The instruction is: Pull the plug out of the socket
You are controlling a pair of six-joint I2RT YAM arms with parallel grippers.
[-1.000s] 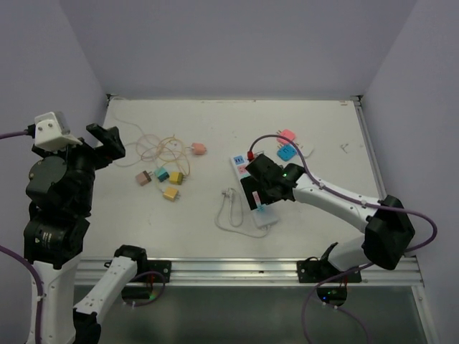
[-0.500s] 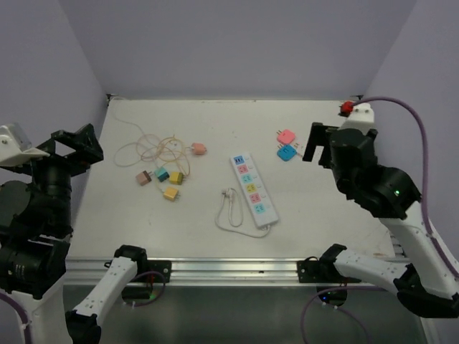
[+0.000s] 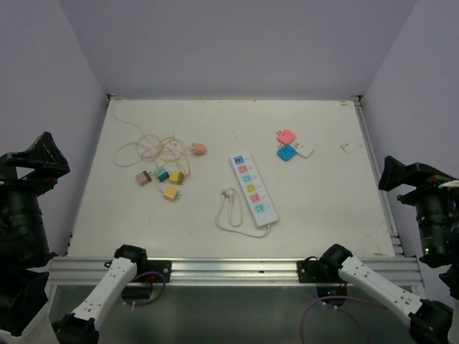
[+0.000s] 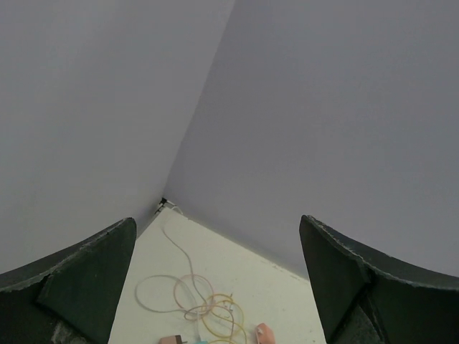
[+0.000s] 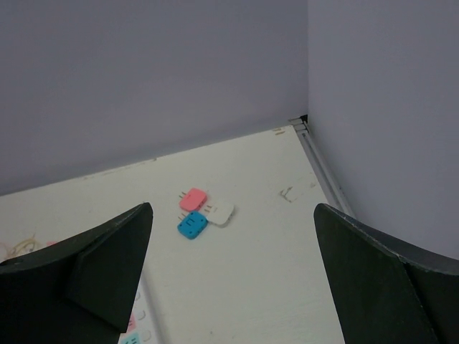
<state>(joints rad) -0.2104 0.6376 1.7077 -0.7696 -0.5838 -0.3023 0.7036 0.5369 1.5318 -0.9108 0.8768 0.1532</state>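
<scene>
My left hand [image 4: 219, 276] and right hand [image 5: 233, 269] gape fully, grasping nothing, hanging at either side of the desk [image 3: 323, 201]. The long, smooth white plastic socket [image 3: 254, 189] lies mid-desk, its thin cord [image 3: 229, 193] looped beside it.

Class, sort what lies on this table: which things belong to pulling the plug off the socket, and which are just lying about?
Job: power strip, its white cord; no plug clearly seated.
Lying about: pink plug, blue plug, white plug; tangled cables, small plugs beside them.
</scene>
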